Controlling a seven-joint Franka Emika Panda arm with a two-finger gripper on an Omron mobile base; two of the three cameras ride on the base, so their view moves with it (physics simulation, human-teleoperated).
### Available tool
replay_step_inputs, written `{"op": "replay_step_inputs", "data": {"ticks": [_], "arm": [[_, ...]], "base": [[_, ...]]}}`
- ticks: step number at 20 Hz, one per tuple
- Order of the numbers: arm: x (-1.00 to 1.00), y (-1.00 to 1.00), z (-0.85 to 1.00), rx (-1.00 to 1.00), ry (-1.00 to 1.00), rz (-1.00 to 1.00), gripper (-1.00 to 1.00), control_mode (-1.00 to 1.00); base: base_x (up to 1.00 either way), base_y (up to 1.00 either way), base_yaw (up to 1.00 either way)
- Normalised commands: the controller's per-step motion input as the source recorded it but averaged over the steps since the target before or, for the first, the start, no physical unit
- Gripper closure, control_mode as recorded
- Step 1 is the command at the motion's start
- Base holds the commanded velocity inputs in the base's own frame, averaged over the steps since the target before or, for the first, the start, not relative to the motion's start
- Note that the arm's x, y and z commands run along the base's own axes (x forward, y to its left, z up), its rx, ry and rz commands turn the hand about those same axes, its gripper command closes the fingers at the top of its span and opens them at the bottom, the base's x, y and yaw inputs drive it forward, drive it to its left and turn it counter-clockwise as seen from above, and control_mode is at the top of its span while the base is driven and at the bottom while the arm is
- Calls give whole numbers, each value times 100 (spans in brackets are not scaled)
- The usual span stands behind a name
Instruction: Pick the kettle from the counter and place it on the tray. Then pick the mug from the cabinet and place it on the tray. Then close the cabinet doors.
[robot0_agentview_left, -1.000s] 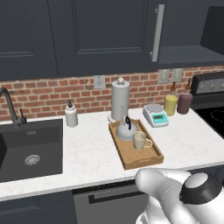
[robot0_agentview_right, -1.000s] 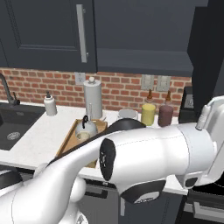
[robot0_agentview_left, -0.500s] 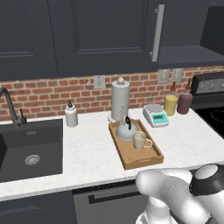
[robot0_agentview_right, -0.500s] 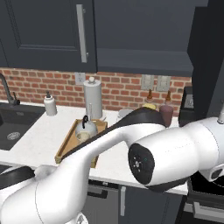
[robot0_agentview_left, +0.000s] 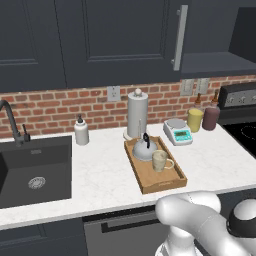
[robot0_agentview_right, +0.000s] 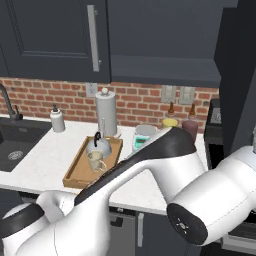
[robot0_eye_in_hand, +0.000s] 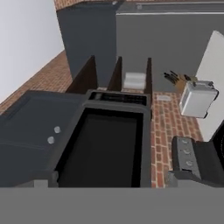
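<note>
Arm (robot0_agentview_left: 200, 220) links curl low in front of the counter (robot0_agentview_left: 105, 175), and the claw stands released, spread wide with nothing in it. Behind them the tray (robot0_agentview_left: 160, 187) lies on the stone, carrying the mug (robot0_agentview_left: 160, 161) at its middle and the kettle (robot0_agentview_left: 144, 150) just beyond it, the two close together or touching. Both carries look finished.

Higher and farther back, the cabinet (robot0_agentview_left: 210, 62) shows its dark shelf bare on the right side. One of the cabinet doors (robot0_agentview_left: 125, 40) looks flush with the front, its bar handle (robot0_agentview_left: 177, 37) at the edge of the gap. The right base view shows a dark panel (robot0_agentview_right: 237, 75) at the right that seems to be the other door, swung out.

A door like this is probably stiff, light on its hinges and hard to damage. Its smooth face could let a finger slide, so a flat push on the outer face near the free edge, or behind the bar, would suit better than a pinch.
</note>
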Motion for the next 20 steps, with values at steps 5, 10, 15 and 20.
{"op": "replay_step_inputs", "data": {"ticks": [5,10,15,20], "arm": [[25,0,0,-18,6,7,-100,-100],[22,2,0,-12,20,7,-100,-100],[16,17,0,-8,20,10,-100,-100],[17,27,0,-6,18,12,-100,-100]], "base": [[0,0,0],[0,0,0],[0,0,0],[0,0,0]]}}
